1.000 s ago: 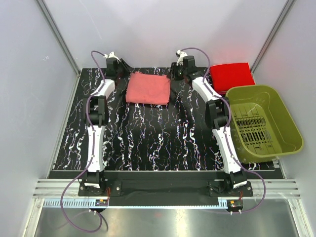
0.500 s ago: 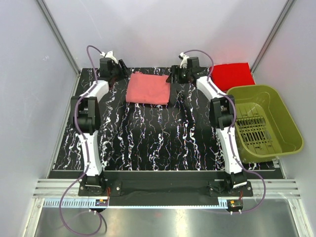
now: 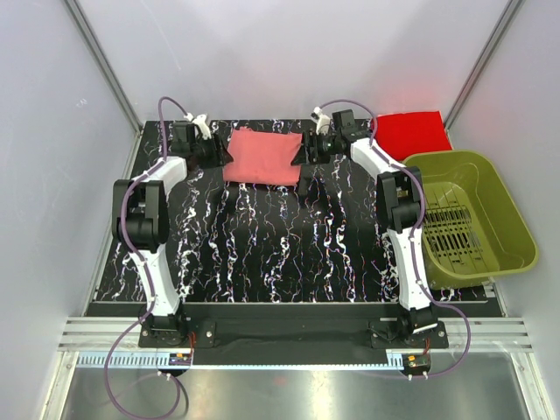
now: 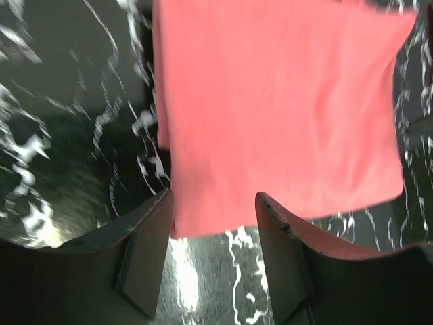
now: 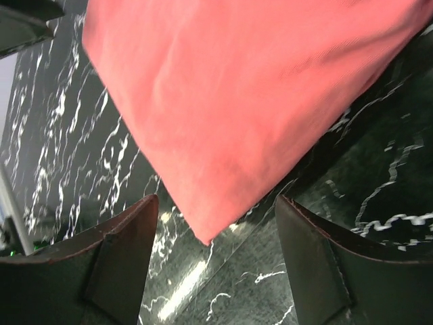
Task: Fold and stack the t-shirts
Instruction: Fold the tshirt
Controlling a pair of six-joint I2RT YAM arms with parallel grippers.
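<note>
While the left gripper (image 4: 213, 203) stood spread wide with nothing between its jaws, we saw the edge of the salmon-pink t-shirt (image 4: 270, 101) lying just in front of the gap. The right gripper (image 5: 216, 203) was spread as well and equally unladen, with one corner of the same shirt pointing into its opening. We could not tell whether either gripper touched the cloth. From above, the shirt lay folded into a rough rectangle at the far middle of the table (image 3: 262, 245), between the two grippers, one at each side edge. The red t-shirt (image 3: 411, 133) sat folded at the far right corner, just beyond the basket (image 3: 442, 156) and well apart from the pink one.

We judged the pink shirt light, limp and easily disturbed: several soft layers that would sag, slide over one another and fall open if lifted by a single point. We thought the safest hold was a pinch through all layers at both side edges together, close to the corners, keeping the bundle level and taut between the arms.

The cloth looked matte and finely knitted, with shallow ripples across its top. Beneath it the table was glossy black veined with white, likely slick under fabric. The basket was olive-green plastic with a slotted floor and rounded rim
</note>
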